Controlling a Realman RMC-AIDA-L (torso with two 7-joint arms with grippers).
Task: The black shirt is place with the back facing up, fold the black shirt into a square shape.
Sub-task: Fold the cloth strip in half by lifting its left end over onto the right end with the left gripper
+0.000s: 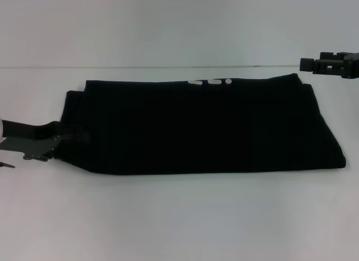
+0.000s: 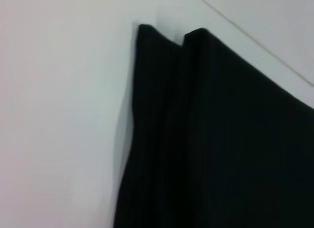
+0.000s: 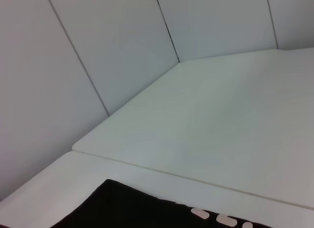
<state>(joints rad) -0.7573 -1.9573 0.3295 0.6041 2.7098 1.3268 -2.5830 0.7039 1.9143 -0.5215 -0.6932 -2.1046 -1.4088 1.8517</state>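
Observation:
The black shirt [image 1: 202,126] lies on the white table [image 1: 179,221] as a long flat band running left to right, with a small white print [image 1: 210,81] at its far edge. My left gripper [image 1: 72,138] is low at the shirt's left end, its dark tip against the fabric there. The left wrist view shows that end of the shirt [image 2: 221,139] with two layered corners. My right gripper [image 1: 305,64] hangs in the air past the shirt's far right corner, apart from it. The right wrist view catches the shirt's far edge [image 3: 127,208] and the white print [image 3: 221,219].
A seam in the table top [image 1: 168,67] runs behind the shirt. White wall panels [image 3: 98,51] stand beyond the table. Bare white table lies in front of the shirt and to its left [image 2: 59,115].

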